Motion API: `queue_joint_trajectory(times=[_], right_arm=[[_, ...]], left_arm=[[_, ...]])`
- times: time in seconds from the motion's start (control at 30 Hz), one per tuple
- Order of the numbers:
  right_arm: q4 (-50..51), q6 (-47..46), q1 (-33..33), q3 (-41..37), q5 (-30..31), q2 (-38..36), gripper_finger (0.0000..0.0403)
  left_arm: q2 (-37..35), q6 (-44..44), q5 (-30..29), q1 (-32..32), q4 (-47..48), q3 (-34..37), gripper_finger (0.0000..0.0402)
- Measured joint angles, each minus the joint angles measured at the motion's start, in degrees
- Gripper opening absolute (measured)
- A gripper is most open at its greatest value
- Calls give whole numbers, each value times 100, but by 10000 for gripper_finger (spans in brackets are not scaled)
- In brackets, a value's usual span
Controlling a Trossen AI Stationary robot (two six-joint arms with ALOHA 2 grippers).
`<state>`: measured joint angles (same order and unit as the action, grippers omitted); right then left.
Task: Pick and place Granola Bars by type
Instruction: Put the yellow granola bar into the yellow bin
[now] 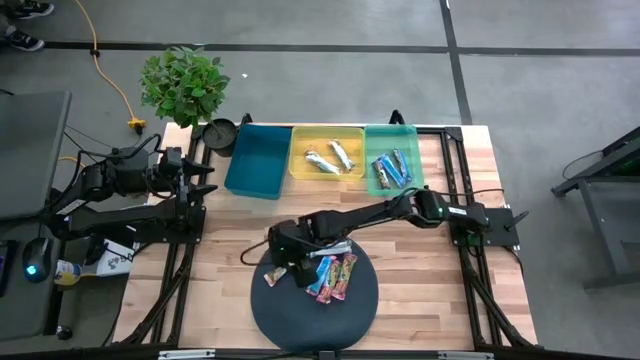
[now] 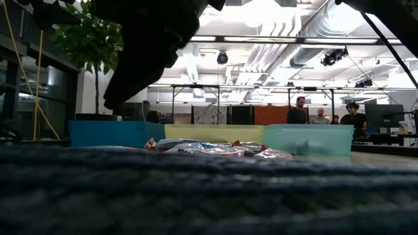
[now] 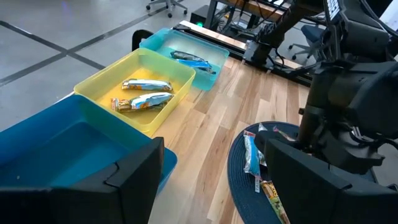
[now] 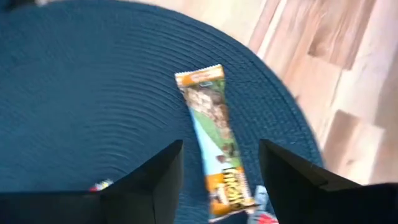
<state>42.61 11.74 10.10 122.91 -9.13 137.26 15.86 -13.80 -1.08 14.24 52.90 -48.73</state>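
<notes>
Several granola bars (image 1: pixel 332 276) in blue and pink multicolour wrappers lie flat on a round dark blue mat (image 1: pixel 300 310) at the table's near edge. They show low in the low view as granola bars (image 2: pixel 215 149). My right gripper (image 1: pixel 280 268) hangs over the mat's left part, open. In the right wrist view, the right gripper (image 4: pixel 221 152) has a finger on each side of a brown and light-blue bar (image 4: pixel 211 130) lying on the mat, without touching it. My left gripper (image 3: pixel 211 186) is open and waits at the table's left edge (image 1: pixel 195 180).
Three bins stand in a row at the far edge. The blue bin (image 1: pixel 258 160) holds nothing I can see. The yellow bin (image 1: pixel 325 152) holds two silver bars (image 3: pixel 144 93). The green bin (image 1: pixel 392 158) holds blue bars (image 3: pixel 189 59). A potted plant (image 1: pixel 185 85) stands at the far-left corner. People stand in the room behind.
</notes>
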Motion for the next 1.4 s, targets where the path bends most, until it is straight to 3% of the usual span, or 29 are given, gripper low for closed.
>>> queue_joint_trajectory(times=[0.3,0.87,1.27,1.4], right_arm=[[-51,987,48,0,522,1,191],[-338,956,-117,-9,469,517,191],[-384,771,-130,-7,-332,550,191],[-389,1020,-61,-7,-321,550,191]], left_arm=[[0,-1,-2,0,0,0,273],[0,-1,-15,0,8,0,273],[1,-1,-12,2,20,0,273],[2,-1,-11,2,22,2,273]])
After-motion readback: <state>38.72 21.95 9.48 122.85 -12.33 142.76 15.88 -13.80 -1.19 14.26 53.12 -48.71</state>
